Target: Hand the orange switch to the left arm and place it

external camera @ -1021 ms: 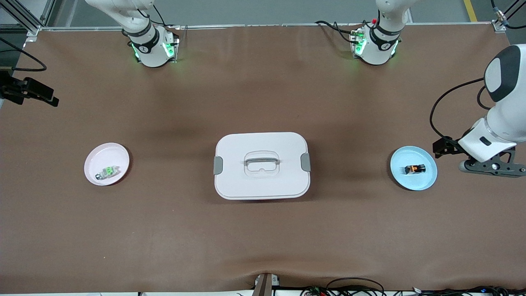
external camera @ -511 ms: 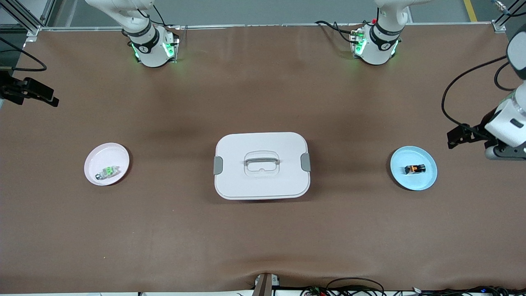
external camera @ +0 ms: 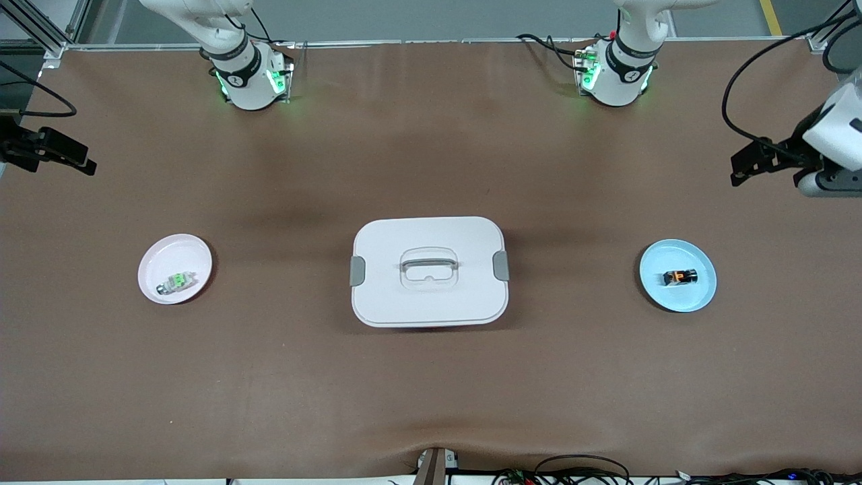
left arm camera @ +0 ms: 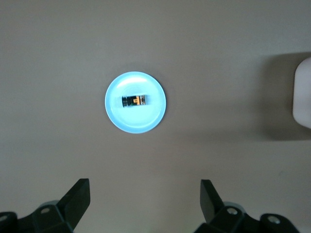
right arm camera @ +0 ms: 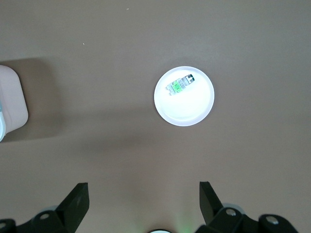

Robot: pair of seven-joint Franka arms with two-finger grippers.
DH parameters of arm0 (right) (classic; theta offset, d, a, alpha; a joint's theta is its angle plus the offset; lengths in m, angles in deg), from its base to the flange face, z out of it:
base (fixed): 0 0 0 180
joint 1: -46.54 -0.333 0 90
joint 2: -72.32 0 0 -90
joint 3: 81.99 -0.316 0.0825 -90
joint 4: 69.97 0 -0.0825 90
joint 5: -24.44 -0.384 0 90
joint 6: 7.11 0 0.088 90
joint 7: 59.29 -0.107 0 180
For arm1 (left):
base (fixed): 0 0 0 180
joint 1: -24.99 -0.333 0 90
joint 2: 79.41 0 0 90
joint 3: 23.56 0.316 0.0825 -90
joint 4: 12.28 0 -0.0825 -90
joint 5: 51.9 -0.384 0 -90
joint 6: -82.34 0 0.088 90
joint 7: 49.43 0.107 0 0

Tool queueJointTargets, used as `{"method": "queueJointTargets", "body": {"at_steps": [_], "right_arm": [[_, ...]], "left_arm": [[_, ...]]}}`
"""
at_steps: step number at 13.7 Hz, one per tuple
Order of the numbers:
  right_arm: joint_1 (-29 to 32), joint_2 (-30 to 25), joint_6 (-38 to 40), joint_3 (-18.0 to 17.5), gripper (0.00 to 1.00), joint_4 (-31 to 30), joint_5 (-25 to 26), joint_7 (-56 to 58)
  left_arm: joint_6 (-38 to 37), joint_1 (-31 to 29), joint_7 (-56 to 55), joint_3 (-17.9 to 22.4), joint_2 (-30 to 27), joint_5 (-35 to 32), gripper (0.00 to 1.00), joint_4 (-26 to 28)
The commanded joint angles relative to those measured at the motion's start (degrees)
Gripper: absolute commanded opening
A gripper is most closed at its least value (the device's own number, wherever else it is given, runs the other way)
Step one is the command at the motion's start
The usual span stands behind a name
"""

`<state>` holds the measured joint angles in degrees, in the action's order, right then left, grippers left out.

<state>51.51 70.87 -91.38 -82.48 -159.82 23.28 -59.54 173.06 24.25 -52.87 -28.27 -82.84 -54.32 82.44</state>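
Brown mat over the whole table (external camera: 431, 404) on my feed, with the white box (external camera: 429, 271) sitting shut in the middle. My orange switch (external camera: 679, 277) lies on the blue plate (external camera: 700, 296) toward the left arm's end. A clear switch with green (external camera: 176, 281) is on the pink plate (external camera: 158, 263) at the right arm's end. Left gripper (left arm camera: 145, 204) hangs high over the mat near the blue plate, jaws wide apart, holding nothing. Right gripper (right arm camera: 144, 203) looks the same, spread and empty, above the mat near the pink plate, and I can also see it from the front camera.
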Motion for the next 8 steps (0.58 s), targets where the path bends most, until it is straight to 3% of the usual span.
{"method": "queueJointTargets", "body": {"at_steps": [1,8], "right_arm": [[1.1,-1.3,-0.4,-1.0,1.00,-0.9,0.6,0.7],[1.2,-1.3,-0.3,-1.0,1.00,-0.6,0.6,0.8]], "left_arm": [[-2.2,2.2,-3.4,0.8,-2.4,0.8,1.00,0.7],[-3.5,1.5,0.3,0.8,-3.0,2.3,1.00,0.2]]}}
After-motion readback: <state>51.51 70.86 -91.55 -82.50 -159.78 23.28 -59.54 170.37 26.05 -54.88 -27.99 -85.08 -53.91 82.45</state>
